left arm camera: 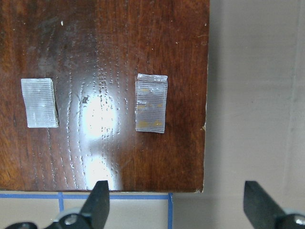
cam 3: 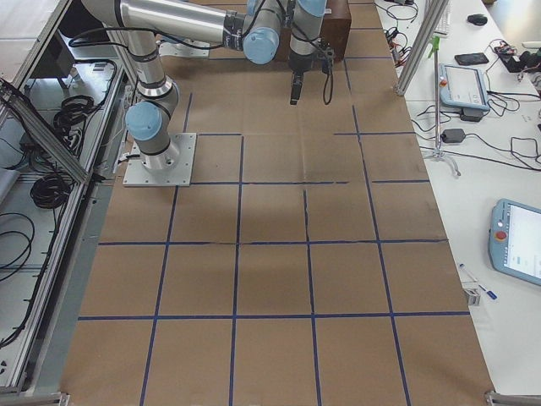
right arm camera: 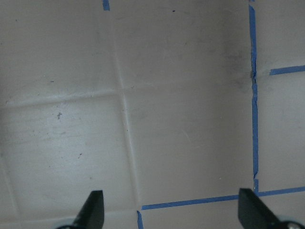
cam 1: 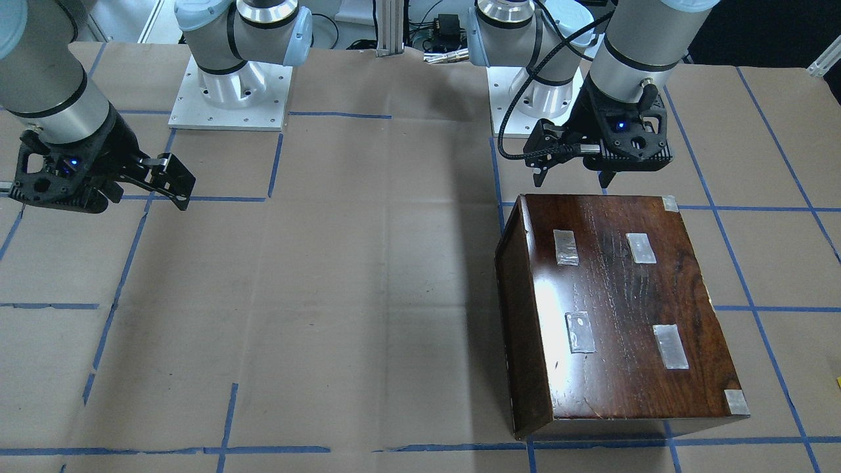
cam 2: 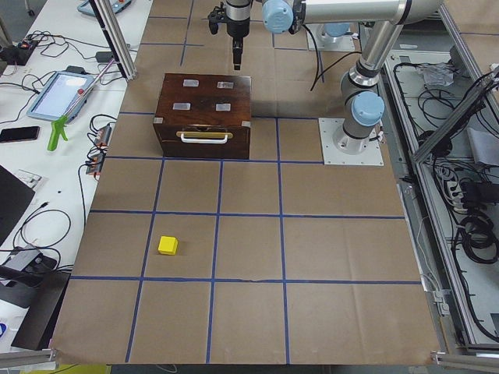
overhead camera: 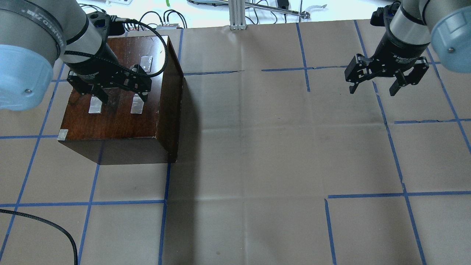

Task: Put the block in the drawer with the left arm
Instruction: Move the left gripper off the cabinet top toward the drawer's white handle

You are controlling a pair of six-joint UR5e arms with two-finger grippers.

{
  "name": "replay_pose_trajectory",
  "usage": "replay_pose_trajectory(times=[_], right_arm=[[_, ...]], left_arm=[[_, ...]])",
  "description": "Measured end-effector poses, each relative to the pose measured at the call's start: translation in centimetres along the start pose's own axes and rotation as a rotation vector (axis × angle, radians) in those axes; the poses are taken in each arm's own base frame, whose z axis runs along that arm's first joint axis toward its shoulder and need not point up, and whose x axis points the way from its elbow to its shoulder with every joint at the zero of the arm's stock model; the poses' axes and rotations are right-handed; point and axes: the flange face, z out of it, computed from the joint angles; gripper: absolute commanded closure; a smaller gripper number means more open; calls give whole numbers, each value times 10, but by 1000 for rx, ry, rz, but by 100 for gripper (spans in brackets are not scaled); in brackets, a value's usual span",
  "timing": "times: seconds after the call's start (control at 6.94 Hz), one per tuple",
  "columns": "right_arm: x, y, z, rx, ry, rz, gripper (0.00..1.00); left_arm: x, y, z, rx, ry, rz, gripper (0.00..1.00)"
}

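The yellow block (cam 2: 168,245) lies on the paper-covered table, far from the box, toward the table end on my left. The dark-brown wooden box (overhead camera: 114,117) stands at the left. Its drawer (cam 2: 204,140) is pushed in, its front with a pale handle facing the block. My left gripper (overhead camera: 117,92) hovers open and empty above the box's taped top (left arm camera: 105,95); it also shows in the left wrist view (left arm camera: 178,205) and in the front view (cam 1: 571,174). My right gripper (overhead camera: 373,88) is open and empty over bare table at the far right.
Blue tape lines (overhead camera: 165,202) mark a grid on the brown paper. The arm bases (cam 1: 230,92) stand on white plates at the table's robot side. A loose black cable (overhead camera: 44,221) hangs in the air at the near left. A bench with devices (cam 2: 62,89) runs along the table's side opposite the arm bases.
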Motion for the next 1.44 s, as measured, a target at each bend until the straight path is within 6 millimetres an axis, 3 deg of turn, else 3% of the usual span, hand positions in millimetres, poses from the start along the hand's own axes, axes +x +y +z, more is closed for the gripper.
replay_pose_trajectory(times=[0.72,1.01,1.15,1.44], right_arm=[[0,0,0,1,0,0,0],[0,0,0,1,0,0,0],[0,0,0,1,0,0,0],[0,0,0,-1,0,0,0]], left_arm=[[0,1,-2,4,2,0,1],[-9,-1,-4,9,2,-16,1],[-27,-5,-5,10,3,-49,1],[-83,-13,-5,15,20,-140,1]])
